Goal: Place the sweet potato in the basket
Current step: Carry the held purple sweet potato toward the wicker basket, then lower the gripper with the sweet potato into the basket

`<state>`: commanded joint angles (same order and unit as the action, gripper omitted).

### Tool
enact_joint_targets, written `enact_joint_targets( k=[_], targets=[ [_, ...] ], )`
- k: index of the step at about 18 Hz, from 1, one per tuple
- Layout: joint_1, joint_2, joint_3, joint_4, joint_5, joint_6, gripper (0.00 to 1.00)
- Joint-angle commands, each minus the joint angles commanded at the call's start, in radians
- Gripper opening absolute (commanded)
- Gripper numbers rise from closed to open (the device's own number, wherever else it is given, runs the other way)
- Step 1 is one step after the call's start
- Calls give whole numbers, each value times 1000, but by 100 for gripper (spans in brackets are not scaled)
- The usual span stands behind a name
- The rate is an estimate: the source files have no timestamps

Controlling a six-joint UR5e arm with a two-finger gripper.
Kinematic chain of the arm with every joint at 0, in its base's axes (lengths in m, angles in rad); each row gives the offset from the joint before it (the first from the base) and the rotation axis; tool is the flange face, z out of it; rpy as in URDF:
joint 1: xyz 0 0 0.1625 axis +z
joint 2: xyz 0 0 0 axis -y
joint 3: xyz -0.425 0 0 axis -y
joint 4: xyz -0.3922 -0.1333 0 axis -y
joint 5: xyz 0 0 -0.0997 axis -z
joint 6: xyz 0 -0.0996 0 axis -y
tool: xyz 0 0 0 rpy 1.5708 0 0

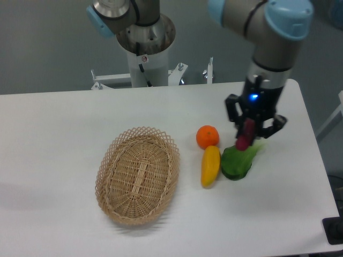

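A grey wall stands behind a smooth white bench (64, 123), and the arm's pale cylindrical base rises at the bench's far edge. The gripper (247, 136) hangs above the right half of the bench, its dark fingers closed on the sweet potato (246, 135), which it holds clear of the surface. The sweet potato is a small, slim, reddish-purple piece with a dull skin, held nearly upright with a slight tilt; its upper part is hidden between the fingers and only the rounded lower end shows plainly. It sits directly over the leafy green vegetable (238, 159), whose glossy dark leaves bunch into a rounded lump with a pale stalk pointing away to the right. Just left of that lies a smooth yellow oblong vegetable (210, 166), tapered at both ends, and touching its far tip is a round orange fruit (207, 136) with a finely dimpled skin. The basket (138, 174) lies well apart to the left, an oval, shallow tray of light tan wicker, tightly woven across its floor and finished with an open, lacy looped rim. A blue light glows on the wrist above the gripper.
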<state>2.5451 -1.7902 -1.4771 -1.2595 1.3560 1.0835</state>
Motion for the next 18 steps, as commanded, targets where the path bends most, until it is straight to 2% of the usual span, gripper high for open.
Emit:
enact_joint_targets(
  k=[3,7,13,18],
  targets=[
    [-78,-6,-34,35,17,-147,39],
    [-150,-15,-83,178,77,-270,39],
    [-255,-95,-95,232,158,-407,39],
    [-361,-195,-127,408,302,-520,39]
  ],
)
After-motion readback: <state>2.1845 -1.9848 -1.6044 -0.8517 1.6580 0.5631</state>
